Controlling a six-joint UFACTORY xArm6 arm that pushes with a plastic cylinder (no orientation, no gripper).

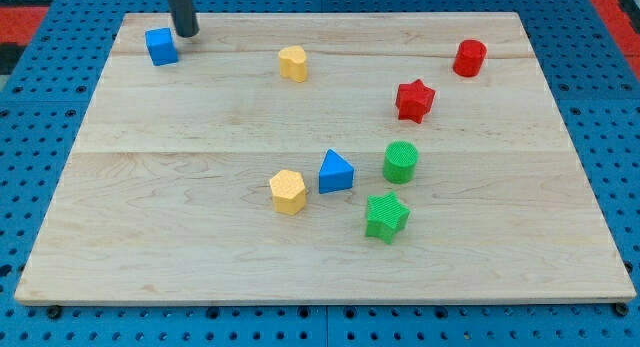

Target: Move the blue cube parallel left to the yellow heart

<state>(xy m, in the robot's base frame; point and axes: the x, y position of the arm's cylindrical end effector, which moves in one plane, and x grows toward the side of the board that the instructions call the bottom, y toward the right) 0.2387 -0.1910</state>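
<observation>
The blue cube sits near the top left corner of the wooden board. The yellow heart stands to its right, near the view's top middle, at about the same height in the view. My tip is just to the right of the blue cube and slightly above it, close to its top right corner. I cannot tell whether it touches the cube.
A red cylinder and a red star are at the upper right. A green cylinder, a green star, a blue triangle and a yellow hexagon cluster in the lower middle.
</observation>
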